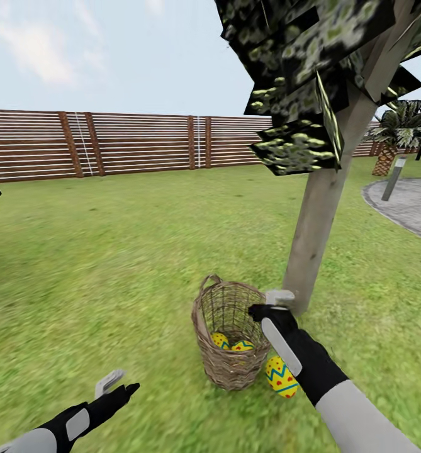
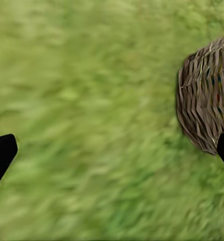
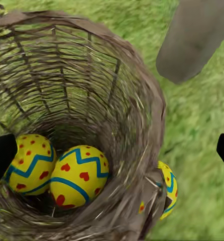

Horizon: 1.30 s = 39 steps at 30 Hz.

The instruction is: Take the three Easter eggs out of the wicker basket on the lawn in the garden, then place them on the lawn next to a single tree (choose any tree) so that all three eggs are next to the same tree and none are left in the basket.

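At the lower left of the head view, the left tool [image 1: 117, 385] hangs low over the lawn [image 1: 109, 264], its fingers spread wide and holding nothing; its own camera shows the basket's woven side off to the right.

In the lower middle, the basket [image 1: 230, 336] stands upright on the grass, mouth facing up and leaning a little toward the camera, its loop handle at the far rim. Two eggs lie side by side on its floor: the left egg [image 3: 27, 163] with red dots, and the right egg [image 3: 78, 175] with red hearts, each with its long axis tipped roughly toward the basket mouth.

Just right of the basket, the third egg [image 1: 280, 376] already rests on the grass against the basket's wall, long axis nearly upright, tilted slightly left. The tree trunk [image 1: 320, 214] rises close behind it.

The right tool [image 1: 270, 305] hovers above the basket's far right rim, fingers wide apart and empty.

The step in hand looks like fetching the second egg. To do it well, I would lower straight through the mouth, clear of the rim and handle, centre the fingers across the heart egg's narrow middle, and close gently so it does not roll against its neighbour.
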Tool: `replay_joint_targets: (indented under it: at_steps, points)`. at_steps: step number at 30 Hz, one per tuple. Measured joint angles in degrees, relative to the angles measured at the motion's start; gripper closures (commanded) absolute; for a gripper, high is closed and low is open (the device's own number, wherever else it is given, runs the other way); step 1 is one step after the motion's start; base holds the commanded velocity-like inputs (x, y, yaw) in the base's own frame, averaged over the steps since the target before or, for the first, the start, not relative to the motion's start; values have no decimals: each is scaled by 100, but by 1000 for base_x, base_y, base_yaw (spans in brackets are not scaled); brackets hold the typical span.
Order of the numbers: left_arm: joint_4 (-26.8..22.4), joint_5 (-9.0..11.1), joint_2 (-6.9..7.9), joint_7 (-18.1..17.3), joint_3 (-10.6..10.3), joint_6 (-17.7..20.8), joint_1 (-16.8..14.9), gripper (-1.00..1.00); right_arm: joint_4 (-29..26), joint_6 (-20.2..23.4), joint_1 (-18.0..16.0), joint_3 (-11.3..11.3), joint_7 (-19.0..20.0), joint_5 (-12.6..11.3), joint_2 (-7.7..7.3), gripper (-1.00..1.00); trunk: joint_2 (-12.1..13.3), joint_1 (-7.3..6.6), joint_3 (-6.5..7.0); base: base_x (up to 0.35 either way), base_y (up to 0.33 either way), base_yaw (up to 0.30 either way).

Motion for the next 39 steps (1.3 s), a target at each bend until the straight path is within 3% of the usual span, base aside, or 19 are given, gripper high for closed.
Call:
replay_joint_targets:
  at_steps: [4, 7, 22, 26, 29, 31, 33, 39]
  points:
    - [-1, 0, 1, 1, 0, 0, 0, -100, 11, -14, 0, 551, -319, 8, 189, -100, 0, 0, 0, 0, 281, 0]
    - [-2, 0, 4, -3, 1, 0, 0, -100, 20, -29, 5, 716, -504, 7, 286, -100, 0, 0, 0, 0, 226, 0]
    - [-46, -9, 36, -11, -9, 104, 1, -100, 477, -145, 16, 782, -588, -25, 307, -100, 0, 0, 0, 72, 26, 0]
    - [-420, -1, 94, -13, 8, 713, 0, -100, 553, -233, 16, 773, -585, -30, 301, -100, 0, 0, 0, 8, 1, 0]
    - [-953, 3, 107, -20, 5, 1514, 1, -100, 573, -253, 16, 765, -578, -33, 298, -100, -1, 3, -21, 2, 0, 0]
    - [-1607, 10, 110, -27, 0, 2304, 0, -100, 590, -259, 16, 753, -567, -33, 296, -100, -4, 8, -65, 1, 0, 0]
    - [-2035, 27, 110, -22, -12, 2692, 2, -100, 598, -252, 16, 743, -562, -34, 296, -100, -6, 13, -110, 0, 0, 0]
    - [-2659, 18, 105, -4, 1, 3139, 3, -100, 605, -175, 12, 697, -550, -40, 302, -100, -14, 29, -243, 0, 0, 0]
